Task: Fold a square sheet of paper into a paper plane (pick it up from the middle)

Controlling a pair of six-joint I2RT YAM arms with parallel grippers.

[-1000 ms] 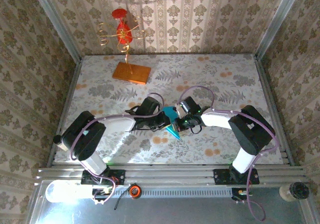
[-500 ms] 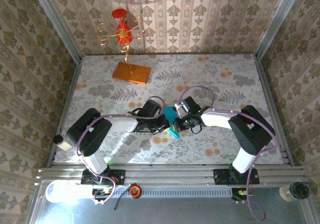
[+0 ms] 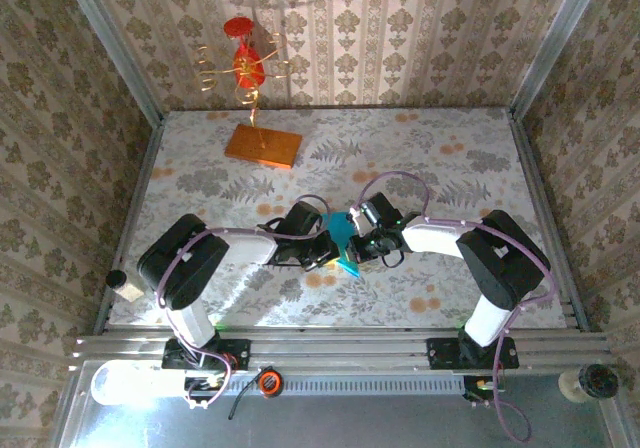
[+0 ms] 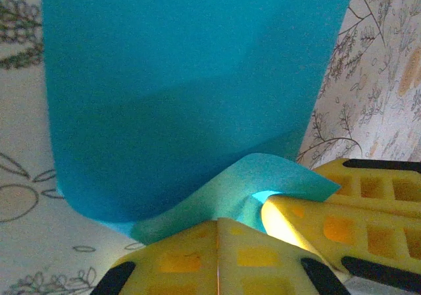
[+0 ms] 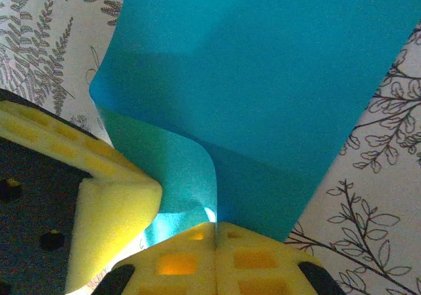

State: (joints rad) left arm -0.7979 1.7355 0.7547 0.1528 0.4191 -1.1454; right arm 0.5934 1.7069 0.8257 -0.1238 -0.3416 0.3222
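Note:
The square sheet of paper is cyan-blue and partly folded, held just above the table's middle between both grippers. In the left wrist view the paper rises as a broad panel, and a lighter flap curls down into my left gripper, whose yellow pads are pressed together on it. In the right wrist view the paper bends into a curl that ends in the seam of my right gripper, also shut on it. In the top view, the left gripper and right gripper nearly touch.
An orange slab at the back left carries a red and gold wire ornament. Patterned walls close in the floral table on three sides. The other gripper's yellow fingers crowd each wrist view.
The left arm has swung its elbow rightward and the gap between the grippers has hardly changed. The paper's lower point sticks out less below them.

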